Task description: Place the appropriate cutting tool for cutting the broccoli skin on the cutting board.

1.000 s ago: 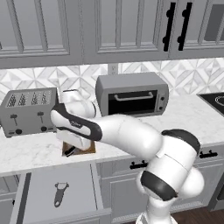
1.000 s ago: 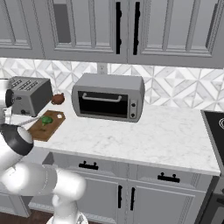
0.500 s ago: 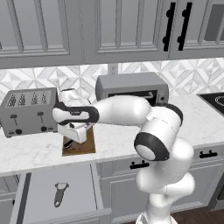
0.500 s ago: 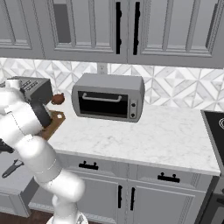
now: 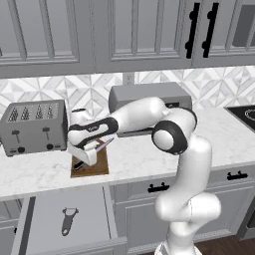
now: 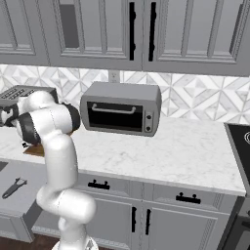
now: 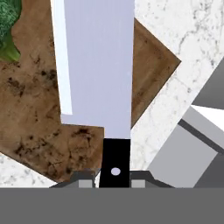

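Observation:
My gripper (image 7: 113, 177) is shut on the black handle of the knife (image 7: 96, 65). Its wide silver blade points away from the hand, over the dark-brown cutting board (image 7: 35, 122). The green broccoli (image 7: 8, 30) lies on the board at the upper left edge of the hand view, beside the blade. From the left base view the gripper (image 5: 84, 158) sits low over the cutting board (image 5: 98, 164), right of the toaster. I cannot tell whether the blade touches the wood. In the right base view the arm covers most of the cutting board (image 6: 34, 149).
A grey four-slot toaster (image 5: 34, 127) stands left of the board, a toaster oven (image 5: 149, 99) behind it. Below the counter an open drawer (image 5: 50, 209) holds the grey peeler (image 5: 68, 219). A stove (image 6: 241, 139) is at the far right.
The arm's elbow and upper links have risen. The hand has stayed low over the board, still holding the knife.

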Robot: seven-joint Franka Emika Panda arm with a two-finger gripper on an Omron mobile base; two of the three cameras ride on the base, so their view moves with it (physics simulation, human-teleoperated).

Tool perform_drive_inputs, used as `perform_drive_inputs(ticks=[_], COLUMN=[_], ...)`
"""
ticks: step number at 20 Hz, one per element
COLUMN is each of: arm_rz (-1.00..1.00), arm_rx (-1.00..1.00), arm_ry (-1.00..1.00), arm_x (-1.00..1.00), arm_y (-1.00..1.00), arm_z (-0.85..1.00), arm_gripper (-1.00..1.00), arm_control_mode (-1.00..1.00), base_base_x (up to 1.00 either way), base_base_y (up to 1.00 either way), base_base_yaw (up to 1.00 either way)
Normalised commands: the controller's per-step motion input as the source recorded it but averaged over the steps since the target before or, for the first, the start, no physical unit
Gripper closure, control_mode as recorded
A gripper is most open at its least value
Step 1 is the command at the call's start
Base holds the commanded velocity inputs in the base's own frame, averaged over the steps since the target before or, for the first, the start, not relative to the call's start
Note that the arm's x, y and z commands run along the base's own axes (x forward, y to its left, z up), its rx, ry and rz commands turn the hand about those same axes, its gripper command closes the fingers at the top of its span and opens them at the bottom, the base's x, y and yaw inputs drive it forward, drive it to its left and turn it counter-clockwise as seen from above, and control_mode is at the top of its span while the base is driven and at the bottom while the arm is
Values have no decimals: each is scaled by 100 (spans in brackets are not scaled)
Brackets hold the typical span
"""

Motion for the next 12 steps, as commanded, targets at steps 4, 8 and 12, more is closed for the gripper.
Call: perform_drive_inputs(ticks=[4,8,12], arm_rz=[-3,-1,-3], arm_rx=[0,0,0], arm_ry=[0,0,-4], arm_x=[49,26,1], arm_y=[9,7,0], arm_z=[-38,-43,-28], arm_gripper=[100,100,-100], arm_control_mode=[-100,-100,-100], base_base_x=[0,0,0], base_base_y=[0,0,0], base_base_yaw=[0,0,0])
